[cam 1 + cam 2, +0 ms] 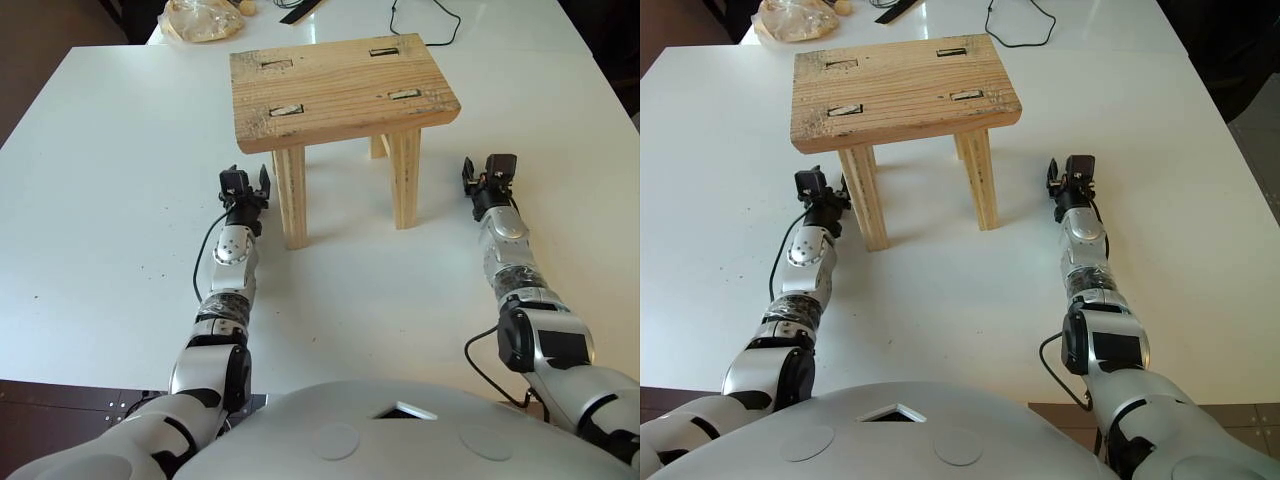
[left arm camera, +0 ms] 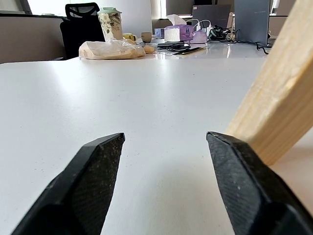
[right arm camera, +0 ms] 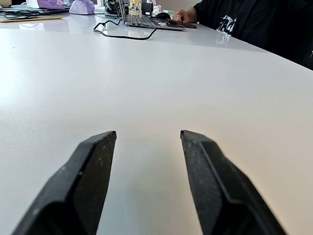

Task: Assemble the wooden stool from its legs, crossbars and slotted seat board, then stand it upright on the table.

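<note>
The wooden stool (image 1: 340, 85) stands upright on the white table (image 1: 120, 200), its slotted seat board on top and legs (image 1: 291, 196) below. My left gripper (image 1: 245, 184) rests low on the table just left of the stool's near left leg (image 2: 279, 103), open and holding nothing. My right gripper (image 1: 488, 172) lies on the table to the right of the stool, apart from it, open and empty too. Its fingers (image 3: 88, 176) frame bare tabletop.
A clear plastic bag (image 1: 203, 20) and a black cable (image 1: 420, 20) lie at the table's far edge. More desk items sit beyond the bag (image 2: 111, 49). A laptop (image 3: 146, 20) and a seated person are far off to the right.
</note>
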Controlling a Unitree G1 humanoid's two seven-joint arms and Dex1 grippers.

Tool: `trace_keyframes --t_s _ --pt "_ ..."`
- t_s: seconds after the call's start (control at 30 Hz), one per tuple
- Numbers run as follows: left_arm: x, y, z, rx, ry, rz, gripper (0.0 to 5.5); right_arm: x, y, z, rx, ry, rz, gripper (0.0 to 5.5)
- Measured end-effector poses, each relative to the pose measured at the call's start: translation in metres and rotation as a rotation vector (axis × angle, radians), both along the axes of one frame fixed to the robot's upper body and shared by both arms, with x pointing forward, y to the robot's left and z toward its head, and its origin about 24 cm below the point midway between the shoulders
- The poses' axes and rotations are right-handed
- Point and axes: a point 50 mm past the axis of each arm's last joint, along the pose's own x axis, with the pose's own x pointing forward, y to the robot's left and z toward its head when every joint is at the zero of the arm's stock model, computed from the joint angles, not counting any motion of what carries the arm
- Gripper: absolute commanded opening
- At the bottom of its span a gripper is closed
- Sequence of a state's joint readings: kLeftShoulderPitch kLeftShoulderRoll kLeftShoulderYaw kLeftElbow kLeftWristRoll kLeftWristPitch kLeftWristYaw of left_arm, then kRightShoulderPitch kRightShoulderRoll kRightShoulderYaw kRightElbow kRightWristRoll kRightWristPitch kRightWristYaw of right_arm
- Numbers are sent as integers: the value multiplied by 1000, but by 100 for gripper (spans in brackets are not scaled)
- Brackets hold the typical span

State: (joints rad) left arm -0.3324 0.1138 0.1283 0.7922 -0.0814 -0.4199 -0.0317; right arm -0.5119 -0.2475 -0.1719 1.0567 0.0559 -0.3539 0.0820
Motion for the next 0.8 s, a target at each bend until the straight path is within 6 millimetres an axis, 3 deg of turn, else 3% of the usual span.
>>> trace_keyframes --t_s 0.37,0.67,0.8 --pt "7 -5 0 -10 -2 17 310 4 -2 1 94 9 -67 241" --pt "6 -6 0 11 -3 6 310 19 18 21 197 -81 -55 241" --pt "6 -8 0 11 -5 4 310 15 15 12 213 -38 -98 241"
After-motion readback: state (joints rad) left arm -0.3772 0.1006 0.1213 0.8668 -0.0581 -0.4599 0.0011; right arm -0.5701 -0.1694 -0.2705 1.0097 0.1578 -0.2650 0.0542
